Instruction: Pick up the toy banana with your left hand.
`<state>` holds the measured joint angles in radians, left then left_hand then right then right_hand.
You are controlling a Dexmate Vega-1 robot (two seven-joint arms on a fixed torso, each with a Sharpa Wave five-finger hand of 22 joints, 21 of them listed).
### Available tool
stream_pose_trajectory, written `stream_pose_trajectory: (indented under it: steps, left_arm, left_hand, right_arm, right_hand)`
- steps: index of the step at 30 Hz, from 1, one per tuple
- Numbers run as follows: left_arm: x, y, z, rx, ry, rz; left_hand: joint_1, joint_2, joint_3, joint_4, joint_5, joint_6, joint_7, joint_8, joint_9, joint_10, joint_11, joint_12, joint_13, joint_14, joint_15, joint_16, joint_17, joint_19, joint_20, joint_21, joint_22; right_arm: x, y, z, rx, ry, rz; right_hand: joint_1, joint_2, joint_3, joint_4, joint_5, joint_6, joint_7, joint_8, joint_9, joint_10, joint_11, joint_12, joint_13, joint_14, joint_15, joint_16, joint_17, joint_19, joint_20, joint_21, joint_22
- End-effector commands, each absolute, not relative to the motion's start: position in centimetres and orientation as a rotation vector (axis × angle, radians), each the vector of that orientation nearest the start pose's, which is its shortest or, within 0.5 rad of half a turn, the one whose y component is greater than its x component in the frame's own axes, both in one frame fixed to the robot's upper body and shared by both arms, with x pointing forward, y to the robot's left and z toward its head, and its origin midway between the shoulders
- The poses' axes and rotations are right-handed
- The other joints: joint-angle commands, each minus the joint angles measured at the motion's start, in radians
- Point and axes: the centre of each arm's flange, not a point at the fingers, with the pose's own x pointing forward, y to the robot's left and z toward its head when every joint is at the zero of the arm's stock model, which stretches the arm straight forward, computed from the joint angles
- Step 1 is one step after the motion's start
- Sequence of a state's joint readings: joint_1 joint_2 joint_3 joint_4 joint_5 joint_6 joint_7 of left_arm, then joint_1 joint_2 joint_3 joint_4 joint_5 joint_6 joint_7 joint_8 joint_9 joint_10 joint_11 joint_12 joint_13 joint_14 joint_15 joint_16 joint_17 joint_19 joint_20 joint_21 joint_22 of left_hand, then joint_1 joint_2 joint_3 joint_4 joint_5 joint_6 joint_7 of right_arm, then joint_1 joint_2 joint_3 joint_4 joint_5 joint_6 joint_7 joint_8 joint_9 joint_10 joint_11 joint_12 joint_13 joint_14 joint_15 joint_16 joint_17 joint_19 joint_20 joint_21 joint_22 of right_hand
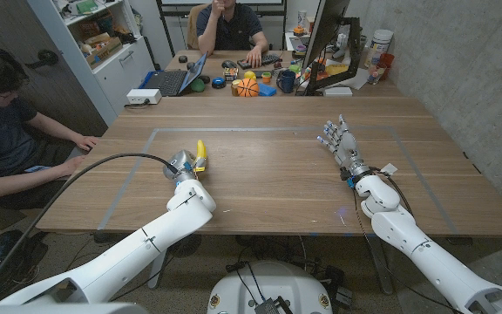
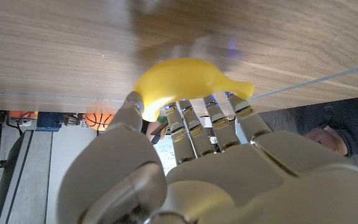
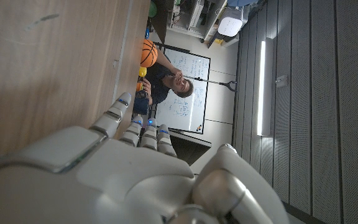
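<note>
- Yellow, smooth plastic toy banana sits in the robot's left hand; the left wrist view shows the thumb against one end and the fingers curled under its curved body, so the hand holds it.
- From the head view the toy banana pokes out of the left hand over the left half of the wooden table, just inside a faint taped rectangle marked on the top. Whether the fruit is lifted clear of the wood or touches it, I cannot tell.
- Black cable loops from the left wrist toward the table's near left edge.
- Right hand stands well apart on the right side of the table, fingers stretched forward and slightly spread, holding nothing.
- In the right wrist view the right hand has its fingers reaching along the bare wood, with no object between them.
- Far end of the table carries an orange toy basketball, a laptop and other small coloured items.
- One person sits at the left edge with a hand on the table; another person sits behind the far end.
</note>
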<state>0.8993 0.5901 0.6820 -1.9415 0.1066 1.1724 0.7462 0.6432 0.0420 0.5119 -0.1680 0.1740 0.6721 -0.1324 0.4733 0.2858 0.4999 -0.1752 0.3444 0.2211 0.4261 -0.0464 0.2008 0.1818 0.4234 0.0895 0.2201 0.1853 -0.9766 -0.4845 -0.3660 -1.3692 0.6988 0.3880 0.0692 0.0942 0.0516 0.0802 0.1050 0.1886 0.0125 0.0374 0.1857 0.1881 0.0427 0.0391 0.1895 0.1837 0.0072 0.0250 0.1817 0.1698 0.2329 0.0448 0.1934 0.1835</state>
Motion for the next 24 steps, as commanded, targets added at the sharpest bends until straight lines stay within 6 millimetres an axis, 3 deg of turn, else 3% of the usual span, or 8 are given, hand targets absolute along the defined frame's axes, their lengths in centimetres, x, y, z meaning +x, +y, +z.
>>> stream_pose_trajectory:
  steps: [1, 24]
  left_arm:
    - [55.8, 24.1, -6.5, 0.979, -0.130, 0.677]
    - [53.9, 24.4, -1.2, 0.951, -0.316, 0.732]
  left_hand:
    - [0.005, 0.002, 0.007, 0.003, 0.004, 0.099, -0.091, 0.042, 0.004, 0.004, 0.000, 0.004, 0.002, 0.011, -0.077, -0.003, 0.002, 0.010, -0.001, 0.001, 0.002]
    - [0.006, 0.000, 0.006, 0.009, 0.002, 0.092, -0.091, 0.034, -0.002, -0.008, 0.000, -0.007, 0.002, 0.005, -0.073, -0.007, 0.005, 0.008, 0.001, -0.001, 0.002]
  right_arm:
    - [62.2, -26.5, -8.0, 0.142, -0.611, 0.275]
    - [62.6, -25.5, -8.1, 0.137, -0.601, 0.275]
  right_hand:
    - [0.004, -0.002, -0.005, 0.003, 0.005, -0.009, 0.002, 0.005, 0.002, -0.005, 0.009, 0.006, 0.005, 0.001, 0.003, 0.007, 0.004, 0.003, 0.006, 0.007, 0.002]
    - [0.004, -0.001, -0.007, 0.003, 0.005, -0.008, 0.002, 0.006, 0.002, -0.005, 0.008, 0.006, 0.005, 0.002, 0.004, 0.007, 0.004, 0.003, 0.007, 0.007, 0.002]
